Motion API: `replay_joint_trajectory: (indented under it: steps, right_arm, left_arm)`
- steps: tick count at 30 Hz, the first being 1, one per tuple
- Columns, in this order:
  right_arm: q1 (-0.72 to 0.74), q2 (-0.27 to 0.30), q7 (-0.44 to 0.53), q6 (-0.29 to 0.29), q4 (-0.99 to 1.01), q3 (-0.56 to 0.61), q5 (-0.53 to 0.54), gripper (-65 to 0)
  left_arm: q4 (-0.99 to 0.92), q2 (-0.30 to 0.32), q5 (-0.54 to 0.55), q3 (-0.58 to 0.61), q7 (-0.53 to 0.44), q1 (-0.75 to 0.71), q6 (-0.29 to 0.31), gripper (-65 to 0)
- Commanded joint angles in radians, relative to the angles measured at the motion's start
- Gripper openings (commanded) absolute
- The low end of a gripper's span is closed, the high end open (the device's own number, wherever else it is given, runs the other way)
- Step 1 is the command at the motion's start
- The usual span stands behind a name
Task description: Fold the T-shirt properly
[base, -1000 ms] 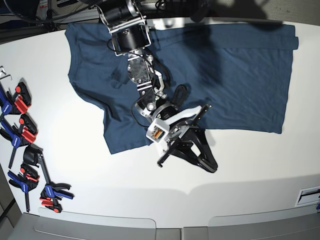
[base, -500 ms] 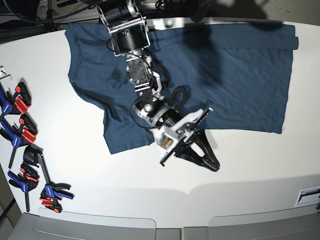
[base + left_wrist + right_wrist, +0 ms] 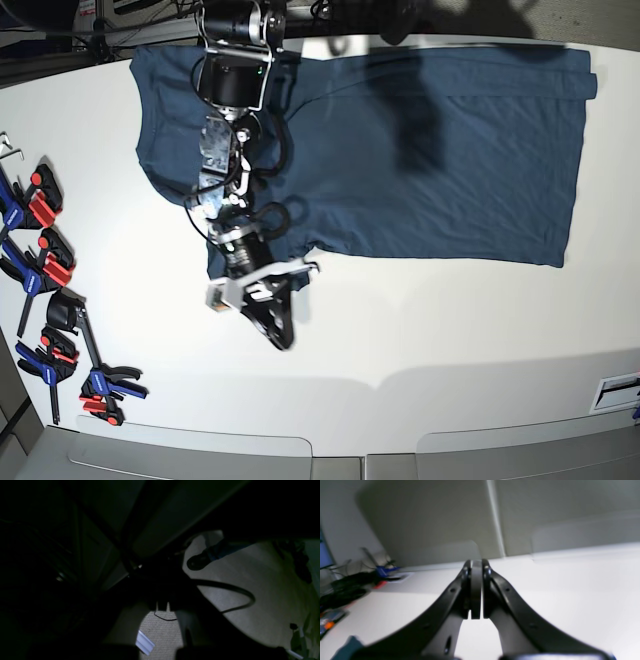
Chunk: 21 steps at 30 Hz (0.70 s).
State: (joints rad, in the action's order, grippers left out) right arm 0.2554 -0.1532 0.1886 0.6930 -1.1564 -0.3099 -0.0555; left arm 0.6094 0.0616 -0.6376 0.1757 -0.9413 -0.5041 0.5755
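The T-shirt (image 3: 450, 150) is dark navy and lies spread flat across the far half of the white table (image 3: 450, 320). In the base view my right arm reaches down from the top left over the shirt's left part. Its gripper (image 3: 279, 338) hangs shut with nothing in it, over bare table just below the shirt's lower left edge. The right wrist view shows the right gripper (image 3: 476, 566) with its black fingers (image 3: 460, 590) pressed together above the white table, and a blurred bit of the T-shirt (image 3: 346, 646) at the bottom left. My left gripper cannot be made out in the dark left wrist view.
Several blue and red clamps (image 3: 40, 260) lie along the table's left edge. A small label (image 3: 615, 390) sits at the front right corner. The left wrist view looks under the table at a floor with a black cable (image 3: 232, 591) and a person's dark shoe.
My right arm has swung to the left, carrying the shut gripper from below the shirt's middle to below its lower left edge. The shirt has not moved.
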Motion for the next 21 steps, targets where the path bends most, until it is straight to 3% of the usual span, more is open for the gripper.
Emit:
replay_joint_trajectory:
  steps: [1,7,12,17,21]
  right_arm:
    - [0.025,-0.004,0.027,0.005,0.007,-0.029,-0.001,-65.0]
    - [0.026,-0.004,0.067,0.005,0.142,-0.179,0.018,-65.0]
    - [0.03,-0.004,0.245,0.005,0.156,-0.194,0.093,-65.0]
    - [0.035,-0.004,0.43,0.005,0.151,-0.192,0.056,-65.0]
    - [0.017,-0.004,0.411,0.005,0.13,-0.192,0.051,-65.0]
  left_arm:
    - [0.012,-0.026,0.01,0.008,-0.131,-0.008,0.038,-65.0]
    - [0.012,-0.026,0.01,0.008,-0.135,-0.008,0.038,-65.0]
    - [0.012,-0.026,0.01,0.008,-0.135,-0.008,0.038,-65.0]
    - [0.012,-0.026,0.01,0.008,-0.135,-0.008,0.038,-65.0]
    - [0.012,-0.026,0.01,0.008,-0.135,-0.008,0.038,-65.0]
